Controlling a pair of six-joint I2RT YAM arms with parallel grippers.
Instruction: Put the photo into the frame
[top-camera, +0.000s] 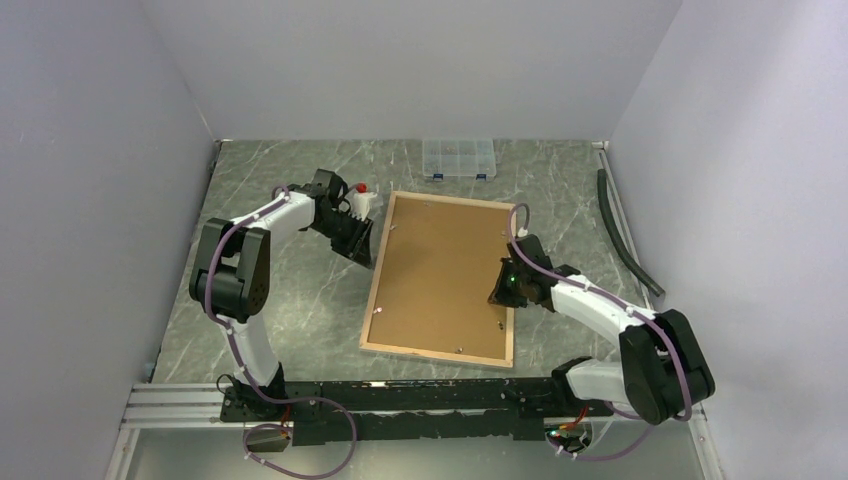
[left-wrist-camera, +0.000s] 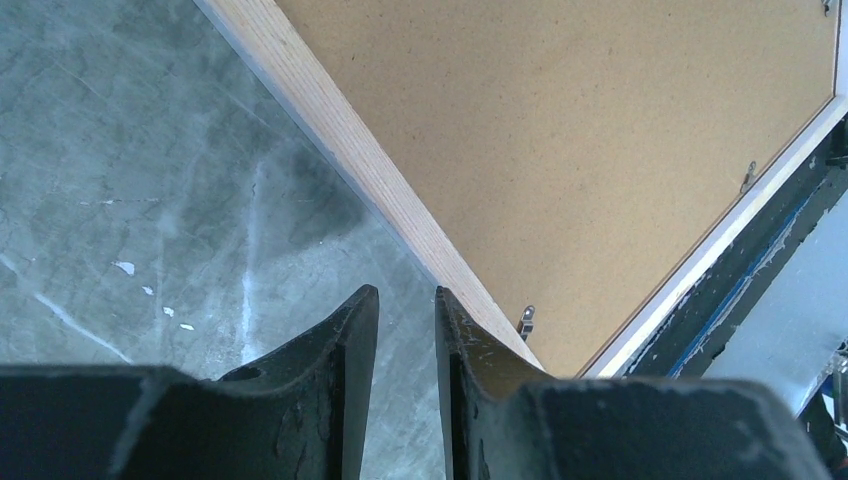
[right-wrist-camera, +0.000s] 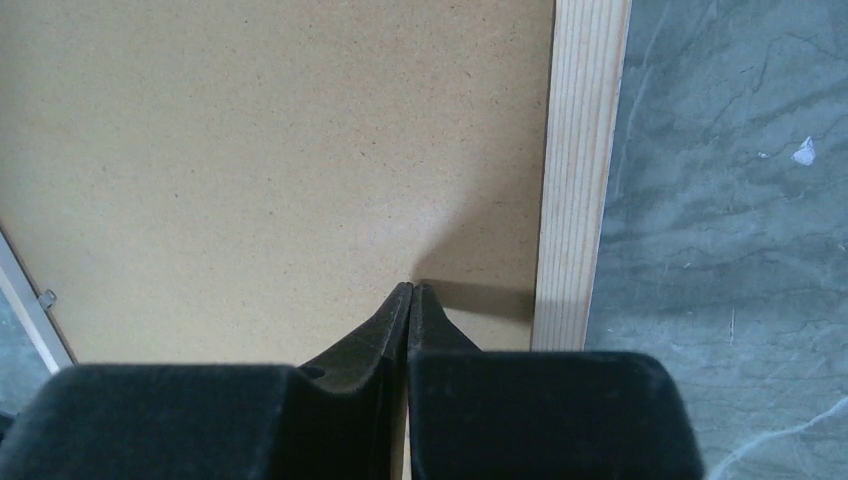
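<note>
Top: frame (top-camera: 435, 352) lying back-up mid-surface (top-camera: 300, 330), brown backing board (top-camera: 445, 275) showing; left tool (top-camera: 358, 243) at its left edge, right tool (top-camera: 500, 290) over its right side. Left wrist: fingers parted by a narrow gap, nothing between, just off the light wood border. Right wrist: tips pressed together, empty, over the board beside the border.

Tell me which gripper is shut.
The right gripper: its fingers are pressed together over the backing board, just inside the wood border of the frame. The left gripper shows a gap between its fingers, at the frame's opposite edge.
</note>
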